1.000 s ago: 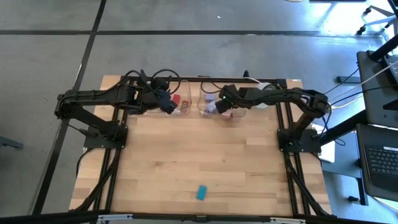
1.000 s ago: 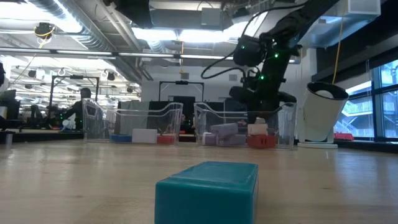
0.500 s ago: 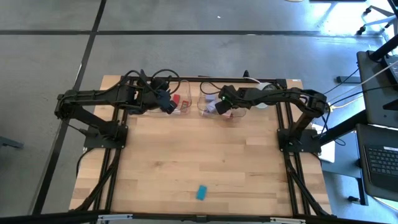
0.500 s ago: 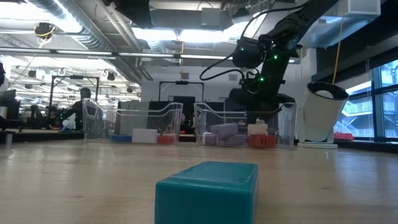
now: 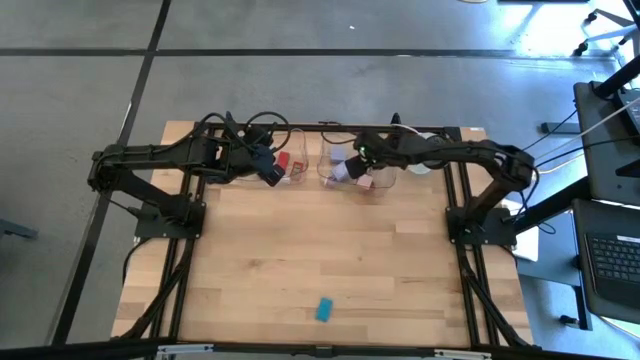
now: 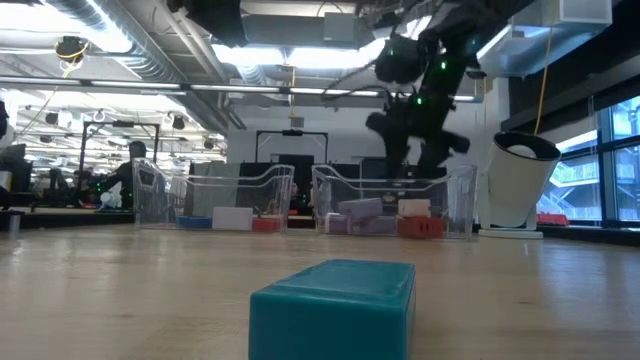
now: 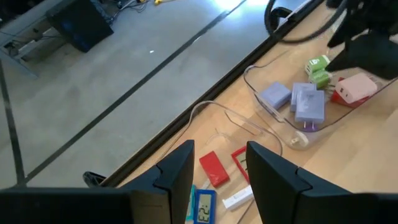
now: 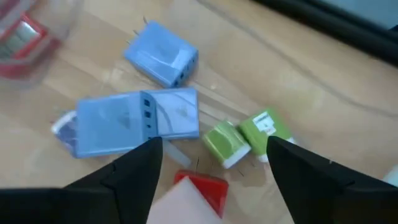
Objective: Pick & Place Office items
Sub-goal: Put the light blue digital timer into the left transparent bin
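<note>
One teal piece [image 5: 324, 309] lies alone on the wood near the table's front edge, large in the low view [image 6: 335, 305]. The other office items lie in two clear trays at the far edge. The right tray [image 5: 378, 186] holds three lilac pieces [image 8: 163, 53] [image 8: 140, 121], two green ones [image 8: 224, 144] [image 8: 267, 129] and a pink-and-red one [image 8: 199, 194]. My right gripper [image 8: 214, 146] hangs open above them, touching nothing. My left gripper [image 7: 219, 149] stands open over the left tray [image 5: 296, 180], above two red pieces [image 7: 214, 169] [image 7: 239, 163].
A white tape roll on its stand [image 6: 520, 182] sits at the far right corner, beside the right tray. Black frame rails [image 5: 180, 270] run along the table's left and right sides. Bare wood [image 5: 320, 240] spreads between the trays and the teal piece.
My right gripper has opened wide and risen out of the right tray, shifting a little toward the far edge. The pieces in the tray lie below it.
</note>
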